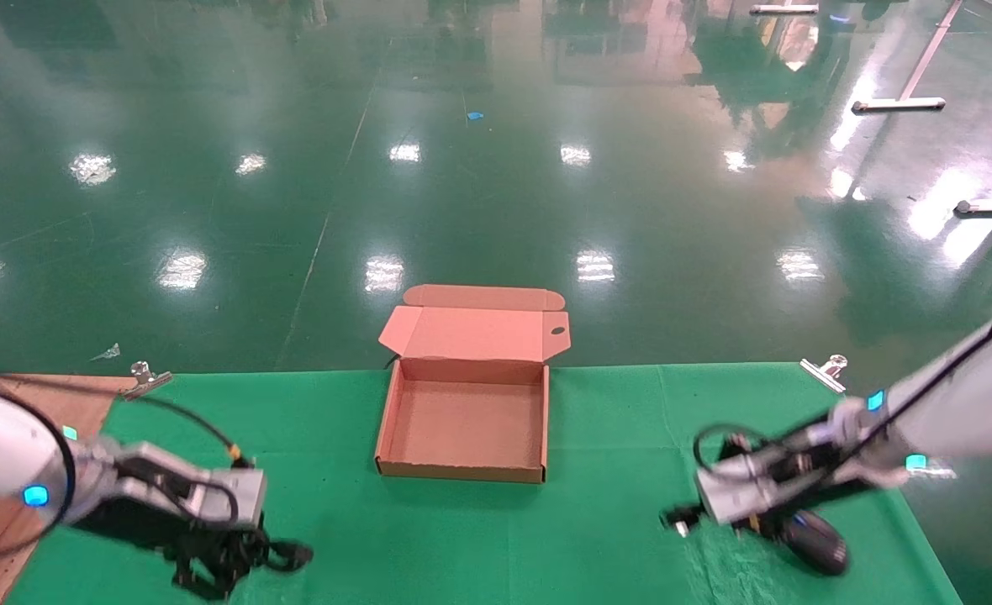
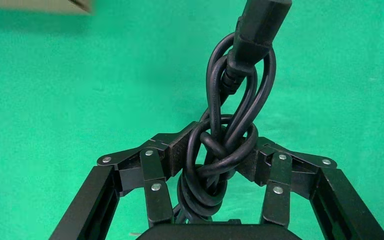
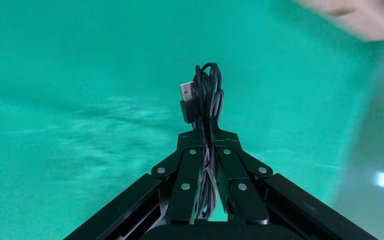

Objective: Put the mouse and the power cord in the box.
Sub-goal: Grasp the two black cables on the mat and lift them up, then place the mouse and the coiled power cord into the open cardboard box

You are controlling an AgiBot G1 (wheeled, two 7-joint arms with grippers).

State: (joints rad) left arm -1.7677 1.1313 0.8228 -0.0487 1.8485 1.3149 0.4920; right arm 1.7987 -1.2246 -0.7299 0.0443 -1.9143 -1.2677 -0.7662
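The brown cardboard box [image 1: 462, 424] stands open and empty at the middle of the green cloth, its lid [image 1: 475, 332] folded back. At the near left, my left gripper [image 1: 214, 565] [image 2: 215, 145] is shut on the coiled black power cord [image 1: 282, 555] [image 2: 230, 115], whose chunky plug [image 2: 260, 25] sticks out ahead. My right gripper [image 1: 683, 519] [image 3: 207, 136], at the near right, is shut on the mouse's thin bundled cable [image 3: 208, 90], with its USB plug [image 3: 189, 95] showing. The black mouse [image 1: 817, 542] sits below that wrist; whether it touches the cloth is unclear.
Metal clips [image 1: 145, 376] [image 1: 828, 370] pin the green cloth [image 1: 614, 521] at the table's far corners. Bare wooden tabletop [image 1: 17, 403] shows on the left. Beyond the far edge lies the glossy green floor. A box corner [image 2: 40, 5] [image 3: 360, 17] shows in both wrist views.
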